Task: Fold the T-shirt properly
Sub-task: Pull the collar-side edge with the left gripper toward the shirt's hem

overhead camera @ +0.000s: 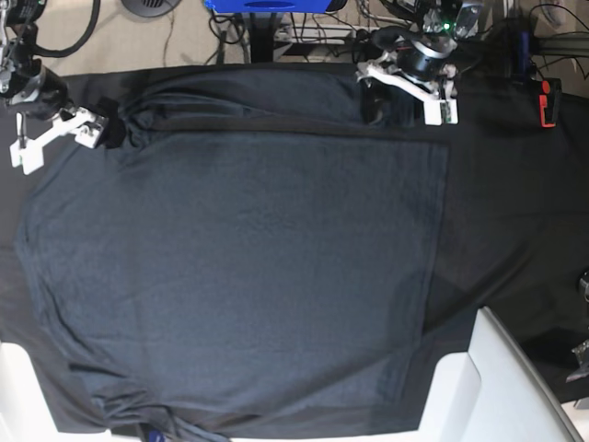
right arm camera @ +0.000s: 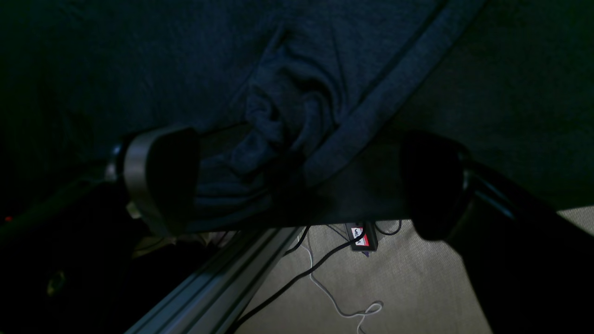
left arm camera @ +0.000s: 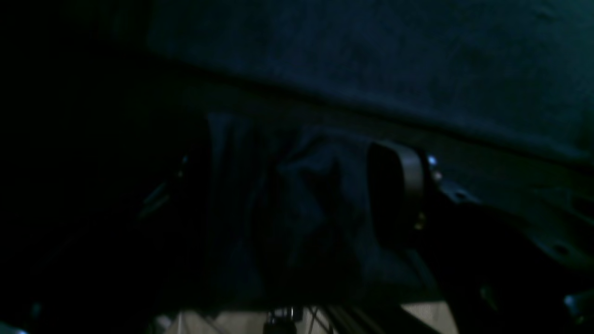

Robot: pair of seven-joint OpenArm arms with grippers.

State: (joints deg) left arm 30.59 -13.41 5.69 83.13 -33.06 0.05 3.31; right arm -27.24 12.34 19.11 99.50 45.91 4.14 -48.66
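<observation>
The T-shirt [overhead camera: 239,267] lies spread flat on the bench [overhead camera: 515,203], with both arms at its far edge, likely so that edge can be lifted and folded over. The left claw [left arm camera: 297,199] seems open over a bunch of fabric, though its view is dim. The right claw [right arm camera: 297,181] is released, straddling the bunched hem
</observation>
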